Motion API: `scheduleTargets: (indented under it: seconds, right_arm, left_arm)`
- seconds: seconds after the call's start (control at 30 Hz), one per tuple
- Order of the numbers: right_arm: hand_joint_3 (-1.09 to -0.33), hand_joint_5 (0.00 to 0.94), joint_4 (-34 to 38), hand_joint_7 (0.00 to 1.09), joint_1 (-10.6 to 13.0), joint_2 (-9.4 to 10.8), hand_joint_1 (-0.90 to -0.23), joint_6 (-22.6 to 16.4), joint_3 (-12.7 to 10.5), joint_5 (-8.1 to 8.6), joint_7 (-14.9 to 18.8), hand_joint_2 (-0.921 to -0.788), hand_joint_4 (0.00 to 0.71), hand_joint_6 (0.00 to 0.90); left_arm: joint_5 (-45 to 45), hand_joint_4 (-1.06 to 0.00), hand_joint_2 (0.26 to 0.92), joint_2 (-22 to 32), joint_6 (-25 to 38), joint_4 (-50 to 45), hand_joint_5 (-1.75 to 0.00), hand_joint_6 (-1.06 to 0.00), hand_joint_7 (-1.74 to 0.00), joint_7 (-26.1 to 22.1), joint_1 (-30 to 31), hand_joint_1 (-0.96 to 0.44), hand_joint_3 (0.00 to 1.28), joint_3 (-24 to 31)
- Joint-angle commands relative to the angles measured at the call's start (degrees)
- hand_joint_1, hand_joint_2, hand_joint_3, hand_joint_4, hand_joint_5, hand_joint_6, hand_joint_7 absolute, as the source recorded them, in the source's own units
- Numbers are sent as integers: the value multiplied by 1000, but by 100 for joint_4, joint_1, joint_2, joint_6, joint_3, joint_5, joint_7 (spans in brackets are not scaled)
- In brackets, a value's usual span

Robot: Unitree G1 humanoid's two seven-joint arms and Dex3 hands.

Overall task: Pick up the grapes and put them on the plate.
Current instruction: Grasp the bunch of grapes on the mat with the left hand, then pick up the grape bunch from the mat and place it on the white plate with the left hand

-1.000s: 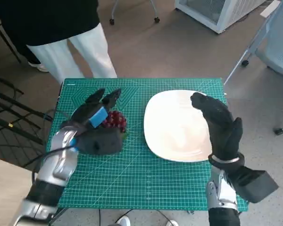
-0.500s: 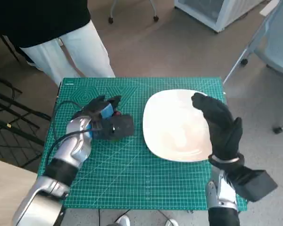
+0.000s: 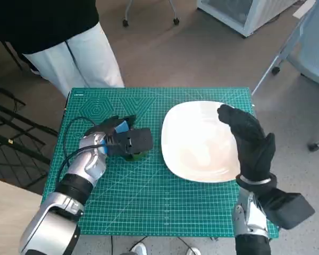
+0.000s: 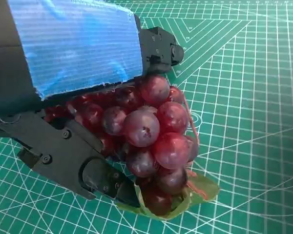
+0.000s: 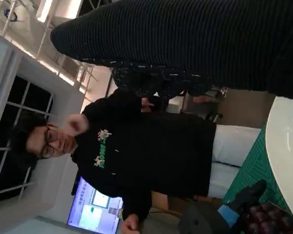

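The left hand [image 3: 118,139] is observed on the left half of the green cutting mat [image 3: 149,207], its blue-taped back turned upward. The grapes [image 4: 151,141], a bunch of dark red fruit, are seen in the left wrist view to be enclosed between the taped back of that hand and its black fingers [image 4: 73,161], which are closed against the bunch from the opposite side. A green leaf-like piece [image 4: 190,192] is noted under the bunch, in contact with the mat. Whether the bunch itself is lifted clear of the mat cannot be told. In the head view the grapes are almost wholly hidden beneath the hand; only the green piece is visible at its near edge.

The white plate [image 3: 194,159] is located on the right half of the mat, just to the right of the left hand and apart from it. The right hand [image 3: 250,141], in the black knitted glove, is held raised over the right portion of the plate, fingers extended toward the far side and nothing held in them.

A person [image 5: 151,151] in a black top and white trousers is recorded standing at the far left of the table. A wheeled chair base [image 3: 149,13] is seen on the floor beyond.
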Motion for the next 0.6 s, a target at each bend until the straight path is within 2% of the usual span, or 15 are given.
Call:
scheduleTargets:
  seconds: [0.03, 0.47, 0.53, 0.6]
  right_arm:
    - [-719, 2, 81, 423, 102, -12, -698, 34, -8, -31, 18, -921, 428, 45]
    - [-725, 2, 91, 402, 69, -4, -697, 46, 9, -49, 14, -921, 430, 45]
    - [-725, 3, 93, 400, 66, -4, -696, 44, 11, -60, 4, -921, 430, 45]
    - [-725, 2, 108, 397, 59, -7, -694, 40, 8, -63, 3, -921, 430, 44]
  left_arm:
    - [-112, 1, 693, 21, -104, 151, 1, -152, -8, 62, -19, -194, 1, -37]
    - [-213, -8, 699, -14, -103, 367, -3, -205, -22, 212, -100, -165, 3, -72]
    - [-220, -33, 704, -26, -119, 445, -7, -229, -24, 258, -124, -147, 4, -82]
    - [-210, -135, 716, -42, -140, 532, -18, -271, -23, 313, -152, -118, 7, -104]
